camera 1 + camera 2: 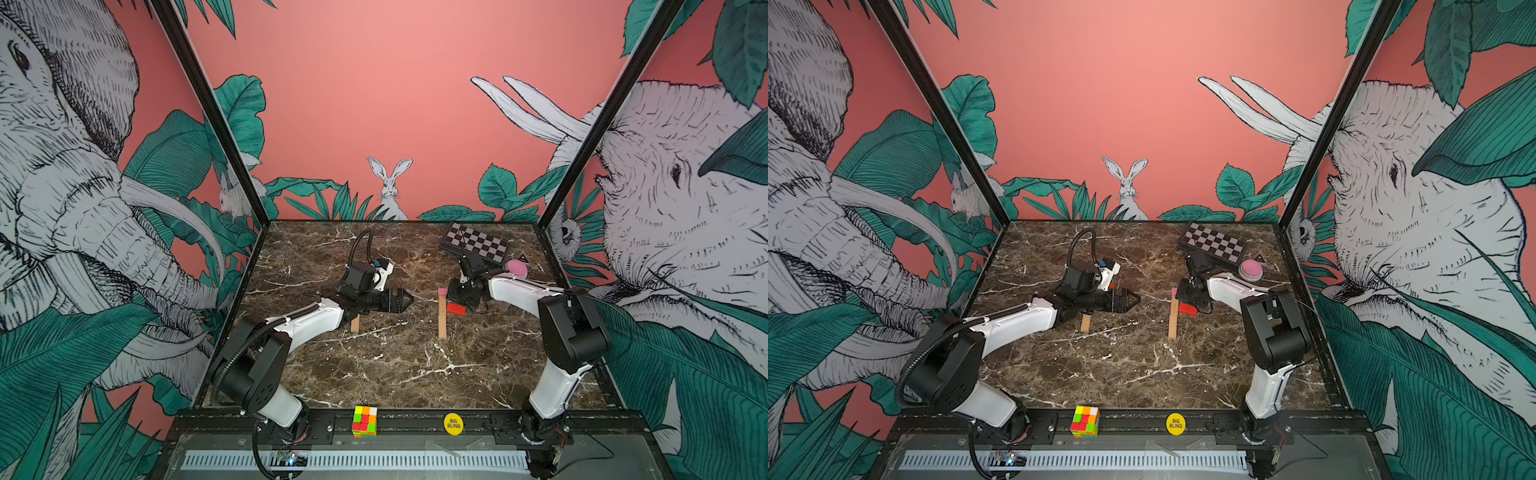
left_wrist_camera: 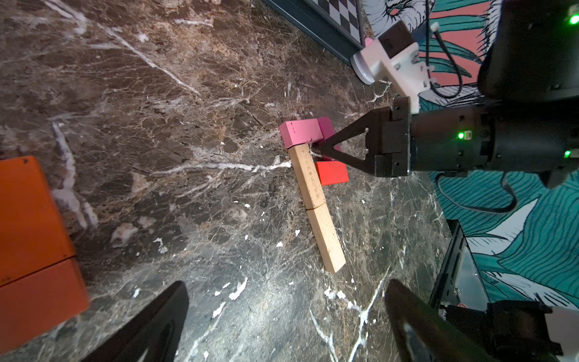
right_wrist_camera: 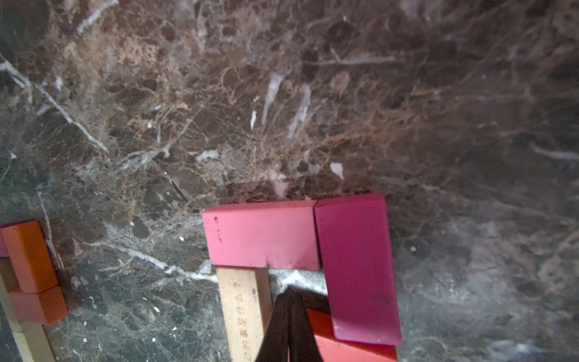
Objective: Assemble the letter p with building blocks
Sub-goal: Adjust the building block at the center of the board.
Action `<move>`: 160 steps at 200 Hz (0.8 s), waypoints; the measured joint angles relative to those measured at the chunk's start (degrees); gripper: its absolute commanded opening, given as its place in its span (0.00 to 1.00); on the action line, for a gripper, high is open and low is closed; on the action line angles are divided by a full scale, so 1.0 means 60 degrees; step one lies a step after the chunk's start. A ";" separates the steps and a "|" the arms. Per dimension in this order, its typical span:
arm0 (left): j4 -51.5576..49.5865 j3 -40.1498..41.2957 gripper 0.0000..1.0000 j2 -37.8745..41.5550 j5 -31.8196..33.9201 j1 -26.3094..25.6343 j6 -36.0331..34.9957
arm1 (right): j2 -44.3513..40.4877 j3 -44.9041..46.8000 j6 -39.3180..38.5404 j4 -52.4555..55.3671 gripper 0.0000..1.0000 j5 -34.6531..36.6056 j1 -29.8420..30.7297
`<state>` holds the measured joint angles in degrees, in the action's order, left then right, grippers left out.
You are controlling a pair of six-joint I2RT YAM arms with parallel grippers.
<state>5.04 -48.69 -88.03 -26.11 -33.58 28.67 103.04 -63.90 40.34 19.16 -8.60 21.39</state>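
Looking at the right wrist view, you see the right gripper [image 3: 289, 296] closed, its two tips pressed together with nothing between them, pointing into the small gap that the blocks enclose. Around this gap lie the pink block [image 3: 260, 235], set across the end of a tan block [image 3: 242, 313], the magenta block [image 3: 354, 266], touching the pink one at a right angle, and the red block [image 3: 347, 349] at the other end of the magenta one. A second tan block [image 2: 326, 238] continues the first one, end to end. In both top views this group lies a little right of the middle of the surface [image 1: 395, 374]. Your left gripper [image 2: 286, 283] is wide open and empty, well apart from the group, with two orange blocks [image 2: 31, 213] beside it.
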 measured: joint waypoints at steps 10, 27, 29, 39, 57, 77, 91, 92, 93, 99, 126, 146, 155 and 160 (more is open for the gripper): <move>-0.0004 0.0007 1.00 0.0000 0.0004 0.0000 0.0000 | 0.0029 -0.0098 -0.0015 0.0004 0.00 0.0011 0.0000; -0.0004 0.0007 0.99 0.0000 0.0004 0.0000 0.0000 | 0.0157 -0.0262 -0.0036 -0.0004 0.00 0.0015 0.0000; -0.0004 0.0007 0.99 0.0000 0.0004 0.0000 0.0000 | 0.0178 -0.0273 -0.0044 -0.0007 0.00 0.0011 0.0000; -0.0004 0.0007 0.99 0.0000 0.0004 0.0000 0.0000 | 0.0270 -0.0288 -0.0051 -0.0007 0.00 0.0011 0.0000; -0.0004 0.0015 0.99 0.0000 0.0004 0.0000 0.0000 | 0.0393 -0.0288 -0.0058 0.0022 0.00 0.0007 0.0000; -0.0004 0.0018 1.00 0.0000 0.0004 0.0000 0.0000 | 0.0412 -0.0291 -0.0095 0.0029 0.00 0.0011 0.0000; -0.0004 0.0018 1.00 0.0000 0.0004 0.0000 0.0000 | 0.0415 -0.0291 -0.0120 0.0033 0.00 0.0011 0.0000; -0.0004 0.0018 1.00 0.0000 0.0004 0.0000 0.0000 | 0.0419 -0.0291 -0.0120 0.0033 0.00 0.0011 0.0000; -0.0004 0.0018 1.00 0.0000 0.0004 0.0000 0.0000 | 0.0419 -0.0291 -0.0120 0.0033 0.00 0.0007 0.0000; -0.0004 0.0018 1.00 0.0000 0.0004 0.0000 0.0000 | 0.0426 -0.0291 -0.0124 0.0029 0.00 0.0011 0.0000; -0.0004 0.0018 0.99 0.0000 0.0004 0.0000 0.0000 | 0.0463 -0.0291 -0.0153 0.0040 0.00 0.0007 0.0000; -0.0004 0.0018 1.00 0.0000 0.0007 0.0000 0.0000 | 0.0463 -0.0291 -0.0153 0.0033 0.00 -0.0007 0.0000; 0.0000 0.0018 1.00 0.0000 0.0007 0.0000 0.0000 | 0.0463 -0.0291 -0.0153 0.0033 0.00 -0.0022 0.0000; -0.0004 0.0018 0.99 0.0000 0.0007 0.0000 0.0000 | 0.0463 -0.0291 -0.0153 0.0033 0.00 -0.0029 0.0000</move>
<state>5.02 -48.58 -88.03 -26.06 -33.58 28.67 105.82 -65.65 39.42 19.35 -8.78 21.39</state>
